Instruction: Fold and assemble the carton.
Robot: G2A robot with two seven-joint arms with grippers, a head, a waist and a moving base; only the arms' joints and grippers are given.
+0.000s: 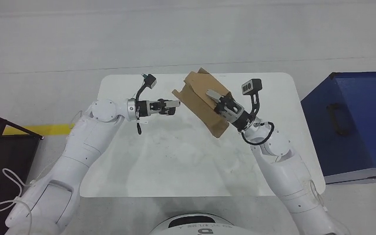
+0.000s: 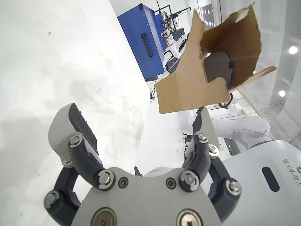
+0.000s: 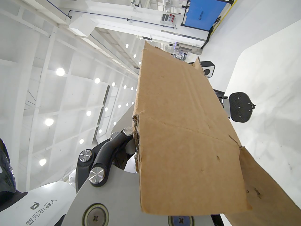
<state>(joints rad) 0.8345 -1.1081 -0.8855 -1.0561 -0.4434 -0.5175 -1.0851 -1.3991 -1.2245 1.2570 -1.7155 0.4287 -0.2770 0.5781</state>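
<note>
Brown corrugated cardboard, creased and ragged at its edges: the carton [image 1: 202, 106] hangs tilted above the far middle of the white table [image 1: 176, 158], clear of the surface. It is pinched by the right gripper [image 1: 218, 101], whose jaws are closed on one wall, one finger lying on the outside panel. Just to the carton's left, the left gripper [image 1: 174, 106] is level with its near-left corner, jaws spread wide and holding nothing, close to the board but apart from it. From the left wrist, the carton [image 2: 202, 71] shows as a half-opened sleeve with loose end flaps splayed outward. A dark shape sits in its mouth, most likely the right gripper's inner finger, and no goods show inside. The board looks light and easy to carry one-handed. It is probably stiff across each panel but ready to hinge along its scored lines, and worn enough to buckle or tear if squeezed hard. The soundest hold seems to be on a main wall close to a fold, as the right gripper has it, since a free flap would simply bend away. To the right of the table stands a blue case [image 1: 343, 126], shut, with a black handle on its side, so its contents are hidden.
</note>
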